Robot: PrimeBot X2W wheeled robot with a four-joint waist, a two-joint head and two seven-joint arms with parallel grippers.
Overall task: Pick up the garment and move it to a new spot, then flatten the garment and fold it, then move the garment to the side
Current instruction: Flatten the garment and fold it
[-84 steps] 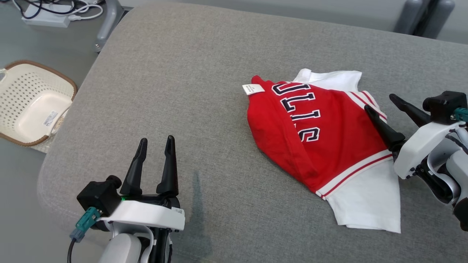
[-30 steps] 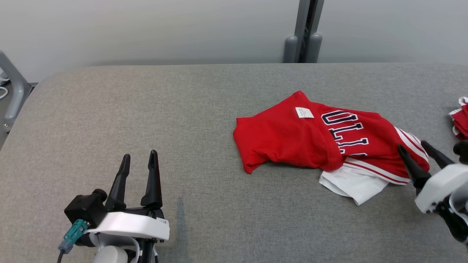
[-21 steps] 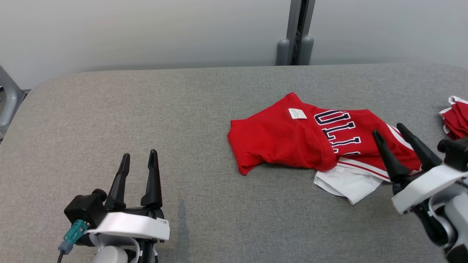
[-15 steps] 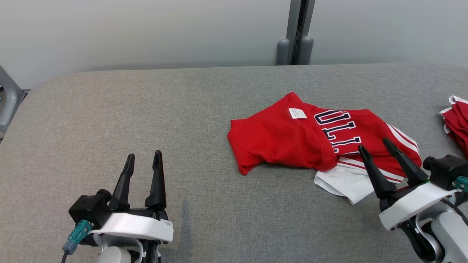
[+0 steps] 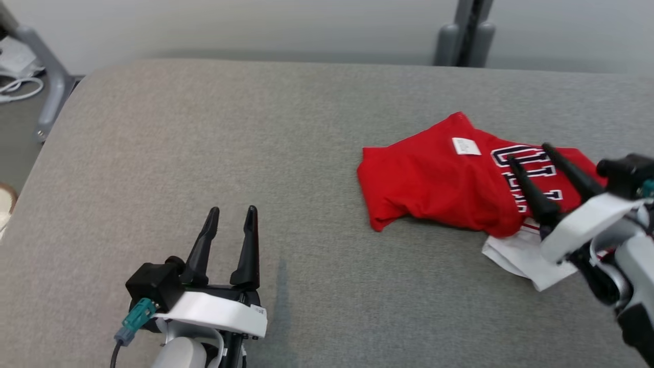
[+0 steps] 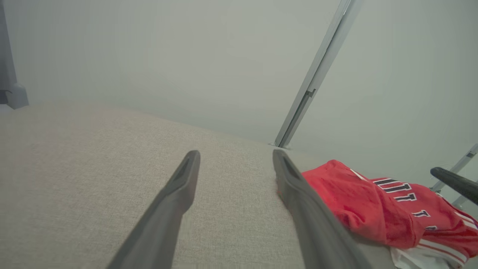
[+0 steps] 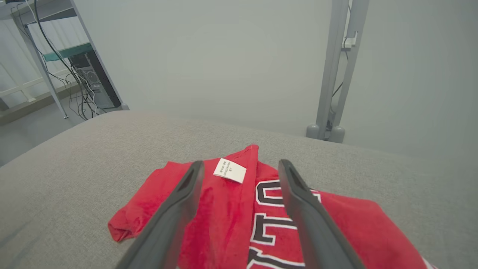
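Note:
The garment (image 5: 439, 184) lies crumpled on the right half of the grey padded table (image 5: 230, 133), red body up, small white tag (image 5: 465, 146) showing, a white sleeve (image 5: 516, 255) sticking out at its near right. My right gripper (image 5: 529, 153) hovers open over the navy lettering at its right part; in the right wrist view its fingers straddle the garment (image 7: 231, 209) just below the tag (image 7: 229, 170). My left gripper (image 5: 231, 211) is open over bare table at the lower left, well clear of the garment (image 6: 373, 209).
Grey wall and a metal post (image 5: 465, 30) stand behind the table. A frame leg (image 5: 48, 76) and white cables (image 5: 15, 87) are on the floor at the far left. A shelf with wires (image 7: 74, 71) shows in the right wrist view.
The head camera has swung and the whole picture shifted. The right gripper, open, has come up from the garment's near right edge to over its lettering. The garment lies as it did half a second ago.

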